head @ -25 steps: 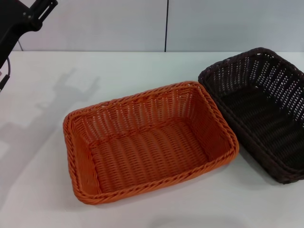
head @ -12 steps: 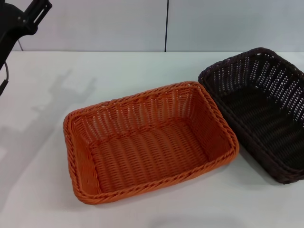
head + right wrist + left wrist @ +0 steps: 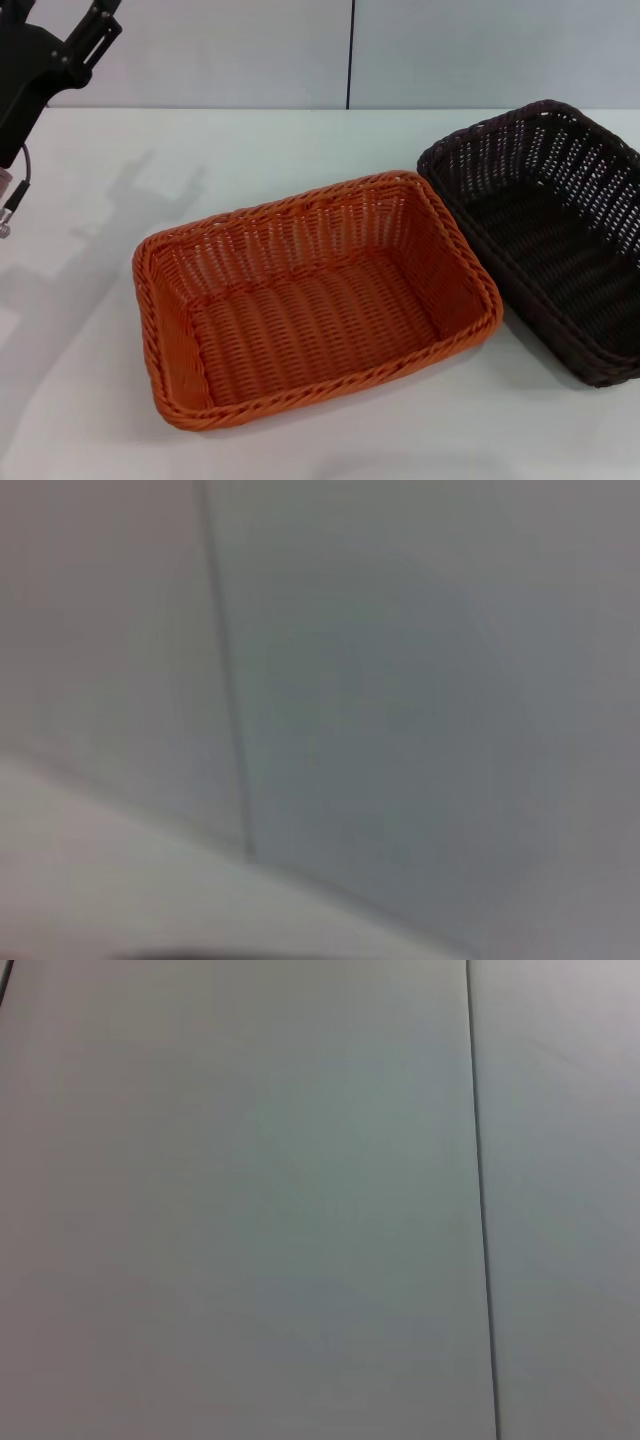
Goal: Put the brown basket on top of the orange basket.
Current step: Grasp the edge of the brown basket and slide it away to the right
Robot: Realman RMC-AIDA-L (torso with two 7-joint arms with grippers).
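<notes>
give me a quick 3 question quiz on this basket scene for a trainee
1. True or false: the brown basket already sits on top of the orange basket.
2. Multiple choice: where is the left gripper in the head view? A) inside the orange basket B) raised at the far left, above the table C) clamped on the brown basket's rim
3. Short answer: on which side of the orange basket does the brown basket stand?

Key
1. False: both stand on the table, side by side, rims close together.
2. B
3. The robot's right side. The right gripper is not in view.
</notes>
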